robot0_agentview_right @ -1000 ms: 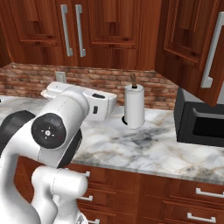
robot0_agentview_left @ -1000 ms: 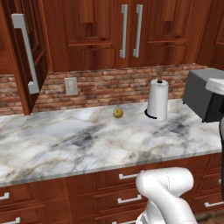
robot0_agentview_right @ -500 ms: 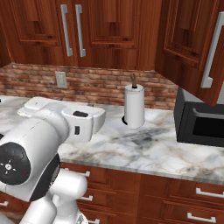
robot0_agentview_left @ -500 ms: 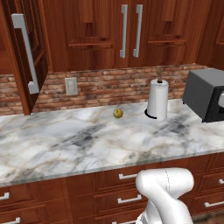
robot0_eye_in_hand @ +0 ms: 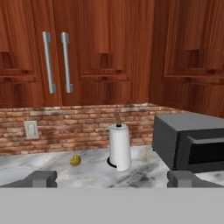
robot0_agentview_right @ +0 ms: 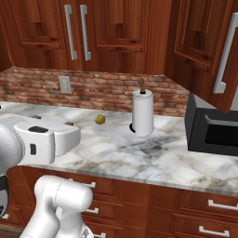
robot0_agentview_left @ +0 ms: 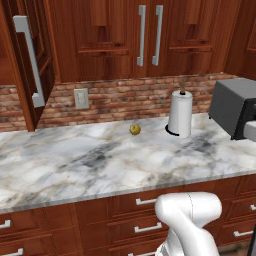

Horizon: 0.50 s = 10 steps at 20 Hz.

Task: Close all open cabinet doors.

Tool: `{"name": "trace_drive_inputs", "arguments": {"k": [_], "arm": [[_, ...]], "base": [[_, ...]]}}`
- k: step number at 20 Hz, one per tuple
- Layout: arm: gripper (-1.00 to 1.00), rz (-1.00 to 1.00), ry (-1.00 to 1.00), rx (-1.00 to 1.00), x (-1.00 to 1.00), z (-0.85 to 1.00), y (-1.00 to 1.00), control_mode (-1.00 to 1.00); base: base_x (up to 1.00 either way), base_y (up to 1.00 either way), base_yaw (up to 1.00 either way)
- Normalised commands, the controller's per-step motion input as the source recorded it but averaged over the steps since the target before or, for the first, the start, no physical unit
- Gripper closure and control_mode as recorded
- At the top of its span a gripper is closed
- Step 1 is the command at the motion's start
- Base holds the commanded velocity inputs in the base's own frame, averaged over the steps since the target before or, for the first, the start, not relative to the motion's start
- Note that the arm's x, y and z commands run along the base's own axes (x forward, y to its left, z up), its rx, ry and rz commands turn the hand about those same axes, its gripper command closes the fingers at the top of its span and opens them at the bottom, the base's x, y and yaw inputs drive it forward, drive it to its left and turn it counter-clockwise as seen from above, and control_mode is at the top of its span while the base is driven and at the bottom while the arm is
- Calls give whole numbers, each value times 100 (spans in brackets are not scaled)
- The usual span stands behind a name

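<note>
1. Pincer (robot0_eye_in_hand: 112,178) is standing wide open, gripping nothing, hovering well above the level of the marble surface (robot0_eye_in_hand: 92,173).
2. Closed cabinet doors (robot0_eye_in_hand: 57,52) are sitting above and ahead of it.
3. One open door (robot0_agentview_left: 27,65) is swinging out at left, another (robot0_agentview_right: 209,46) at right.

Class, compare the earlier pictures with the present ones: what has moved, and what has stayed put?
The white robot arm has swung leftward in the right base view. The open reddish-brown cabinet doors, the white paper towel roll, the small yellow-green fruit and the dark microwave stayed put.
</note>
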Motion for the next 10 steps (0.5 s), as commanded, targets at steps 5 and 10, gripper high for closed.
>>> {"name": "trace_drive_inputs", "arguments": {"k": [5, 10], "arm": [[-100, 0, 7, -3, 0, 0, 6, -100], [-100, 0, 1, 0, 0, 0, 0, -100]], "base": [[0, 0, 0], [0, 0, 0]]}}
